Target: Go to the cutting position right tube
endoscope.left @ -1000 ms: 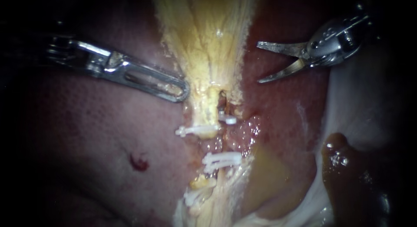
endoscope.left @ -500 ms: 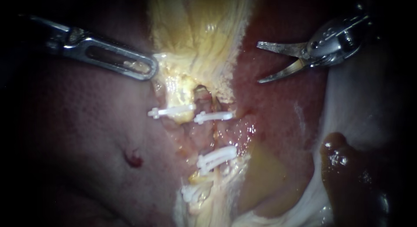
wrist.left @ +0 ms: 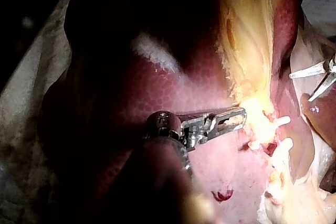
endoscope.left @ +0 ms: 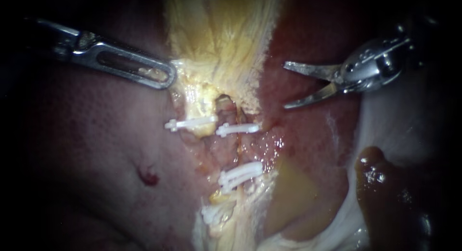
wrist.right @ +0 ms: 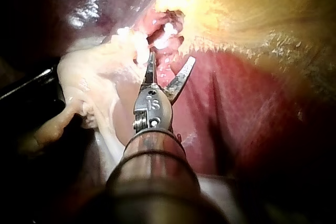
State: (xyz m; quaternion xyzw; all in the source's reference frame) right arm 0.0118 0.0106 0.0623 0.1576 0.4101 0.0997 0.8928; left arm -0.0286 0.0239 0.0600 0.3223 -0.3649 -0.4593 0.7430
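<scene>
While the pale yellow tissue (endoscope.left: 226, 44) is clamped at its edge between the closed jaws of the left instrument (endoscope.left: 166, 77), the right instrument (endoscope.left: 288, 86) is held over the liver (endoscope.left: 308, 135) with its blades spread wide and nothing between them. In the endoscope view the right tube (endoscope.left: 230, 115) is seen just beside the left tube (endoscope.left: 199, 111), crossed by a white clip (endoscope.left: 237, 130), with a second clip (endoscope.left: 240, 174) lower down. The open blades are set off to its side, near but not touching.
</scene>
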